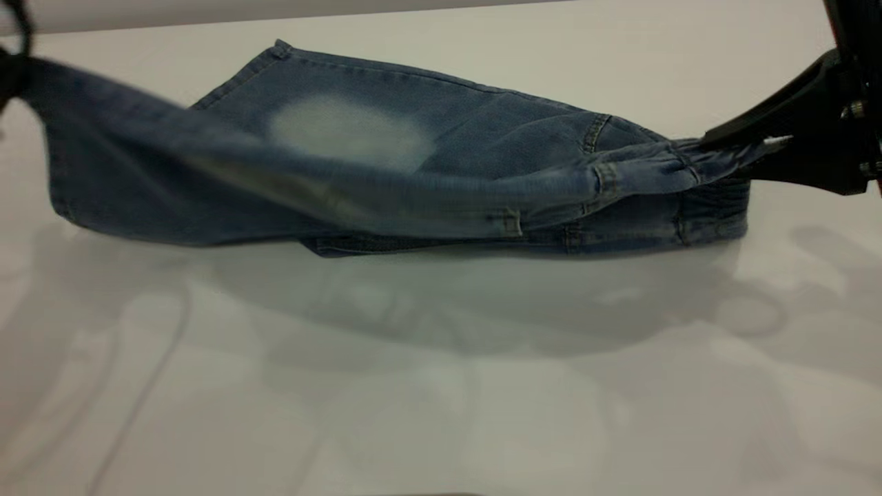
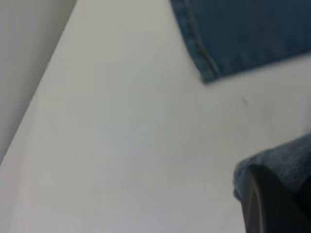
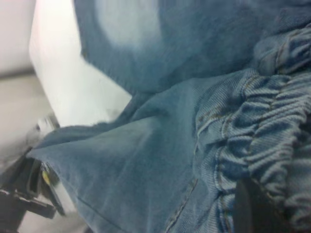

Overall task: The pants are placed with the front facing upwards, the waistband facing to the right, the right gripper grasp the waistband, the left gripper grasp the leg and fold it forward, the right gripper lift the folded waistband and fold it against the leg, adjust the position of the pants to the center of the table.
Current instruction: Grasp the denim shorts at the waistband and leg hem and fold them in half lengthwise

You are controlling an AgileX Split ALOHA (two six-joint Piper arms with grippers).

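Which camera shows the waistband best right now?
The right wrist view: the ruched waistband fills it close up. The exterior view shows the waistband pinched by the right gripper. The left wrist view misses it.

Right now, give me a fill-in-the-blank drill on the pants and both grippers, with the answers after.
1. The right gripper is shut on the ____ of the pants.
2. The left gripper holds one leg lifted off the ____.
3. The pale oval patch lies on the leg that rests ____ on the table.
4. The pants are made of blue ____.

Missing words: waistband; table; flat; denim.
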